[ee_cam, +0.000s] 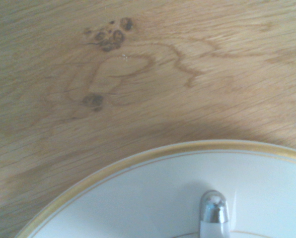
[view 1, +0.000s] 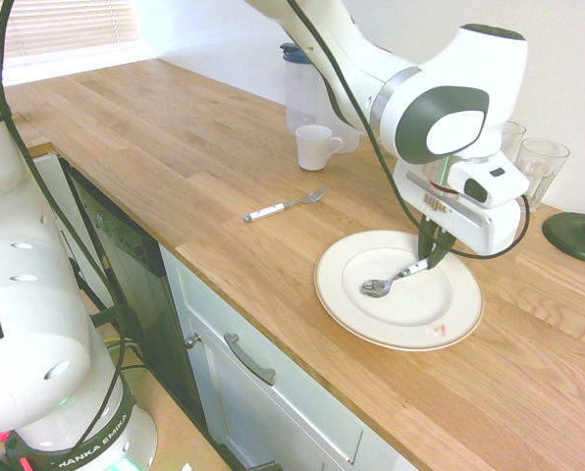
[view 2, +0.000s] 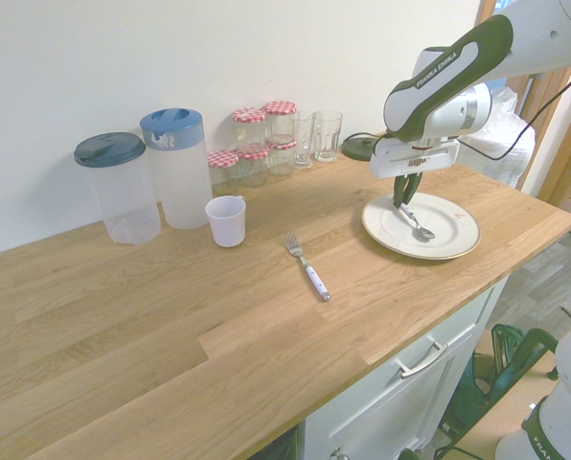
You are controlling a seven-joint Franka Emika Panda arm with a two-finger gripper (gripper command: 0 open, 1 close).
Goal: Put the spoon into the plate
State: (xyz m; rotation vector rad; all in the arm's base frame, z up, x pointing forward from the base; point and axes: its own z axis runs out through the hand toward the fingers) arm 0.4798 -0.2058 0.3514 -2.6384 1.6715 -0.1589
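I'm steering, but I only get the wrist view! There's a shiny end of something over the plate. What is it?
Observer: That's the end of the spoon. Its silver bowl is also within the rim of the plate.

Operator: Is my tool holding it?

Observer: Yes, the tool is closed on its handle.

Operator: Is there another thing to eat with?

Observer: Yes, a fork lies on the wooden counter, between the plate and the white mug.

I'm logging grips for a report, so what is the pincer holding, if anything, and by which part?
The pincer is shut on the spoon, holding it by its short white handle, with the bowl end over the plate.
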